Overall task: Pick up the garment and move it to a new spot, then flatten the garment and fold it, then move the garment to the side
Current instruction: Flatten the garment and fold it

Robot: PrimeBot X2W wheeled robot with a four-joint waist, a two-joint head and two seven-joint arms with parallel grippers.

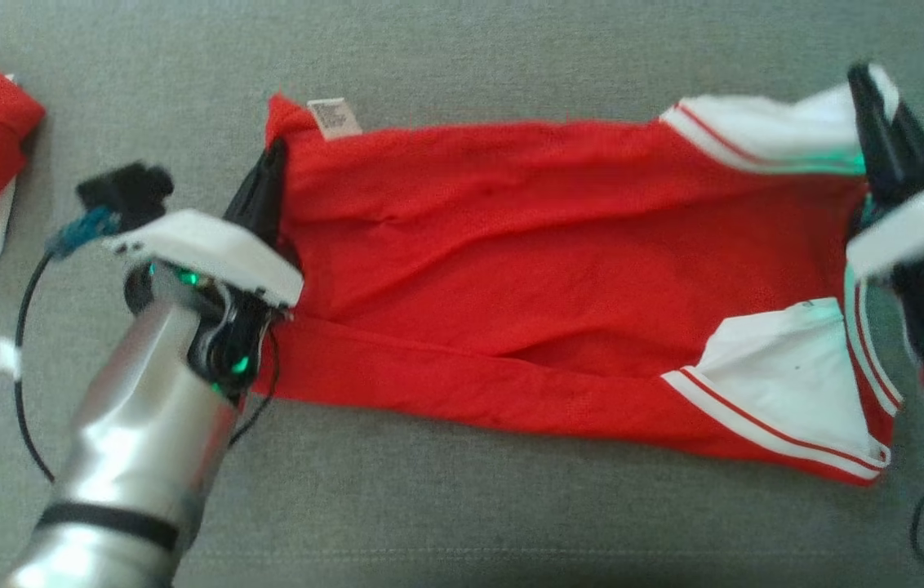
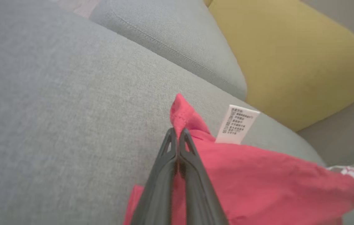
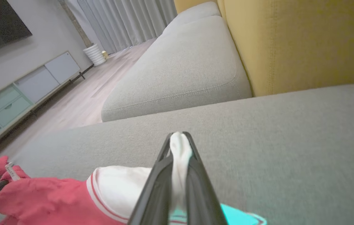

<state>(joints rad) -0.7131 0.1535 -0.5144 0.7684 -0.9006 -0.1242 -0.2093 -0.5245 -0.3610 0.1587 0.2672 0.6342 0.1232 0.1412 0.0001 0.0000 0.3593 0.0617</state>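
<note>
Overhead, left hand (image 1: 273, 161) and right hand (image 1: 866, 86) each pinch the garment (image 1: 511, 245); wrist views add a yellow cushion (image 2: 289, 56).

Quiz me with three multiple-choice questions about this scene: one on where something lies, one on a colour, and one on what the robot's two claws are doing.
1. Where does the red fabric garment with white striped trim lie?
A. on a wooden floor
B. on the grey fabric sofa seat
C. on a glass table

2. What colour is the padded back cushion behind the seat?
A. blue
B. black
C. mustard yellow

3. How do the left gripper and right gripper stand?
A. both shut on the garment's ends
B. both open above it
C. one open, one shut

Answers:
1. B, as the head view shows it spread across grey upholstery.
2. C, as both wrist views show a yellow cushion.
3. A, as each wrist view shows fingers pinched on cloth, red at the left and white at the right.
</note>
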